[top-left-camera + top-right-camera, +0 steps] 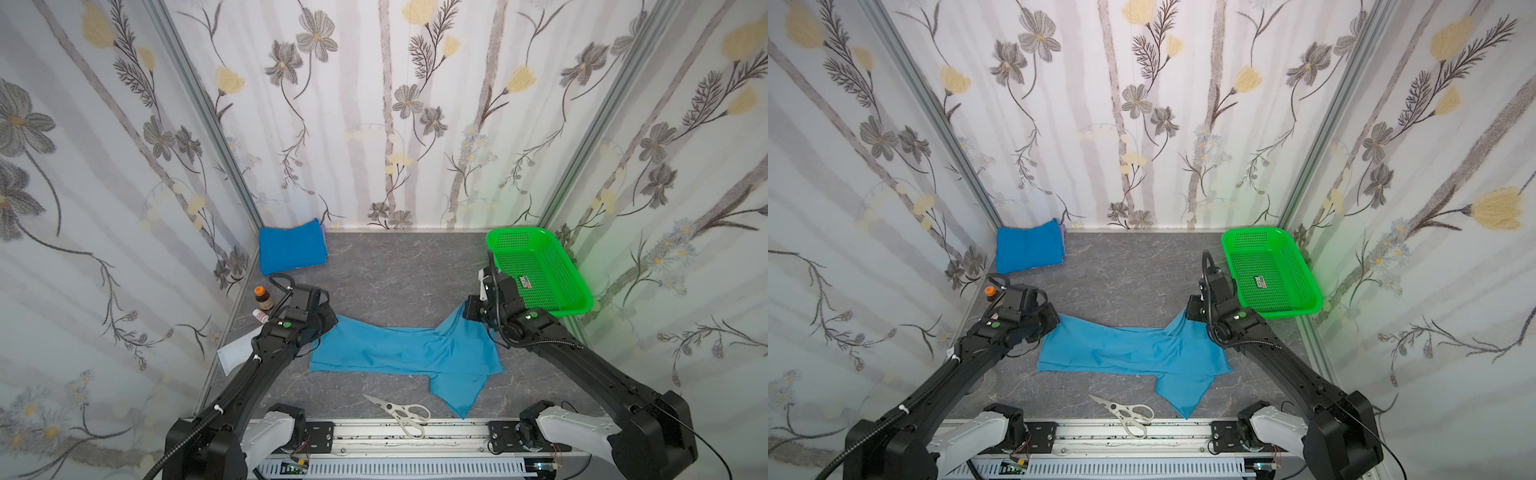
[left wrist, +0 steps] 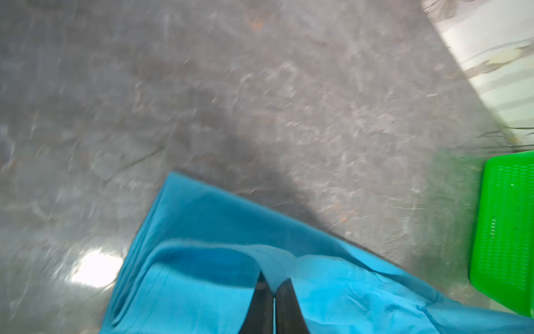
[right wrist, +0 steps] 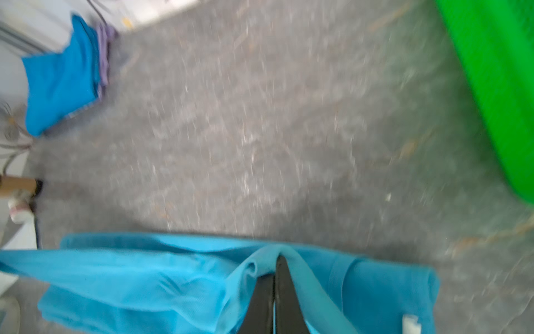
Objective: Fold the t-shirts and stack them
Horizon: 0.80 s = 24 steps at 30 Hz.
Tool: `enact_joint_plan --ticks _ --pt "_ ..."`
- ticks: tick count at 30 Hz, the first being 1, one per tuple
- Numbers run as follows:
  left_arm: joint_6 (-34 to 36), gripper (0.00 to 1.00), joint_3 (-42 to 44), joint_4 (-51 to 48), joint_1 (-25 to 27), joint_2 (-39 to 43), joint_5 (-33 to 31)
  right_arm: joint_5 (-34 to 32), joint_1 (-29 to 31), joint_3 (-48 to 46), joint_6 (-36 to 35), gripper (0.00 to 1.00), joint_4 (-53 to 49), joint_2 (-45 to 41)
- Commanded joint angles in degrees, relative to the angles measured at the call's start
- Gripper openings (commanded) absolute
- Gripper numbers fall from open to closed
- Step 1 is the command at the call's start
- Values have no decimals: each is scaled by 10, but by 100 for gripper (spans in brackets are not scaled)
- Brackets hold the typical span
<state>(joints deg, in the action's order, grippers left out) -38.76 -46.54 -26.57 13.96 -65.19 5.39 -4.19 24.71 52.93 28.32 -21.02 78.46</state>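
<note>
Evidently mid-spread: left gripper (image 2: 273,289) and right gripper (image 3: 274,274) each clamp the far edge of the light shirt (image 1: 395,353) lying mid-table, so next they likely must move together and lay it out evenly.

Bare desk (image 1: 395,274) open across the middle and far centre, folded dark blue t-shirt (image 1: 291,247) in far left corner, green basket (image 1: 536,266) in far right corner, brown bottle (image 1: 264,300) by left edge, sky-blue t-shirt (image 1: 399,349) spread across near half, scissors (image 1: 399,411) at near edge
</note>
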Motion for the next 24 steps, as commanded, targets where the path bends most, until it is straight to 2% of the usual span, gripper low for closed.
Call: enact_joint_plan --ticks 1,5,8,11,14,17,24 --pt "67 0 -80 18 -19 -67 8 22 -48 91 -101 0 -12 75" --pt "94 0 -204 44 -67 -209 36 104 -102 237 -160 0 -17 230" --pt "118 0 -327 53 -84 -314 87 130 -119 338 -188 0 -29 324" --pt "147 0 -440 53 -89 -403 130 147 -127 408 -206 0 -24 385" --pt "164 0 -533 3 -94 -489 152 169 -135 467 -200 0 -33 441" --pt "161 0 -547 5 -101 -536 173 175 -138 504 -195 0 -51 481" --pt "160 0 -532 59 -120 -560 180 167 -141 511 -193 0 -31 491"
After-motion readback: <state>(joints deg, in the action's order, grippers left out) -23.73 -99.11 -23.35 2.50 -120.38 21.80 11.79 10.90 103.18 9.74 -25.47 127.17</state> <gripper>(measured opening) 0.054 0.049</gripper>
